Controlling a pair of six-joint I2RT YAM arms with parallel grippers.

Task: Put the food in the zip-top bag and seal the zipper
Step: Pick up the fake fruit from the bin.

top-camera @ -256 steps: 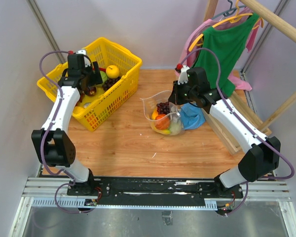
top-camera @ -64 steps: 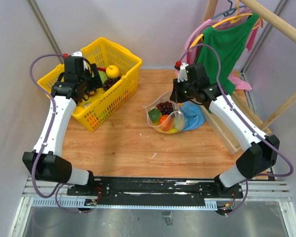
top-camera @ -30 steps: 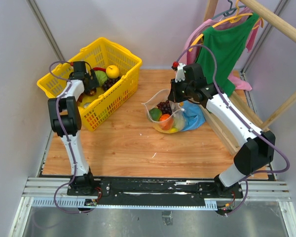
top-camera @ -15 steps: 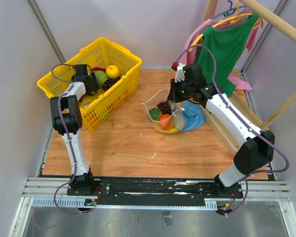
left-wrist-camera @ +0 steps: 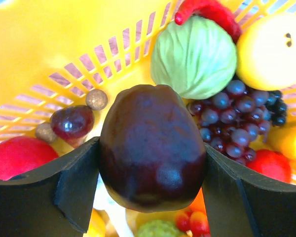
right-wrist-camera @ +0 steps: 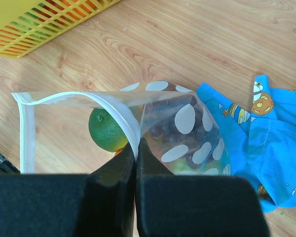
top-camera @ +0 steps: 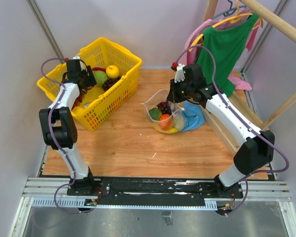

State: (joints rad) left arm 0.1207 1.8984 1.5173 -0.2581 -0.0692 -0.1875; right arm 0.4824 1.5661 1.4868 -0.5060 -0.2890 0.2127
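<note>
Centre of the overhead view, on the wooden tabletop (top-camera: 128, 143), sat the zip-top bag (top-camera: 163, 114), mouth gaping and already loaded: a green fruit (right-wrist-camera: 106, 131), an orange (top-camera: 165, 121) and dark grapes (top-camera: 163, 106) showed through the spotted plastic. And the zipper (right-wrist-camera: 25, 133), that pale strip, ran down the left edge of the wrist view and curved across into the right hand (right-wrist-camera: 136, 143), whose fingers were pressed together with the bag's rim pinched between them, holding the mouth up. Just right of the bag lay a blue printed cloth (right-wrist-camera: 256, 133), touching it.

Over to the upper left of the frame, the left hand (left-wrist-camera: 148, 163) was down inside the yellow mesh basket (top-camera: 123, 79), and it had one. A dark purple fruit (left-wrist-camera: 150, 128) was clamped squarely between both fingers and filled the middle of the wrist view. Behind it sat the green cabbage (left-wrist-camera: 195, 57) with a yellow fruit (left-wrist-camera: 274, 49) at its right. A bunch of purple grapes (left-wrist-camera: 237, 113) lay below those two, and a red fruit (left-wrist-camera: 19, 158) sat at lower left. A green garment (top-camera: 224, 44) hung at the upper right.
</note>
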